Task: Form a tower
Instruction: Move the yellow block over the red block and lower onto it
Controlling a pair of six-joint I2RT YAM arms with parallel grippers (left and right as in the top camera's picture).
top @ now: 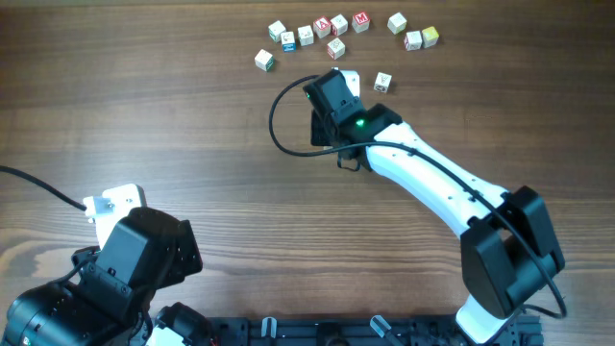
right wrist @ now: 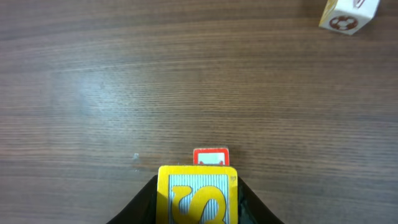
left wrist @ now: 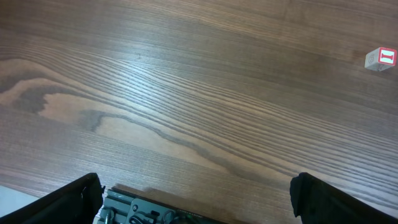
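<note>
Right pincer — part-closed — clamps a cube at its yellow S face, far-middle of the counter, near loose cubes; a red-edged cube shows just beyond. Left pincer gapes wide — empty.

The table fills my screens in all 3 views: brown wood with long, fine streaks of grain. In the left wrist view I get a darker swirl of grain at middle left, and soft light leaves a pale sheen toward the upper middle of the frame.
</note>
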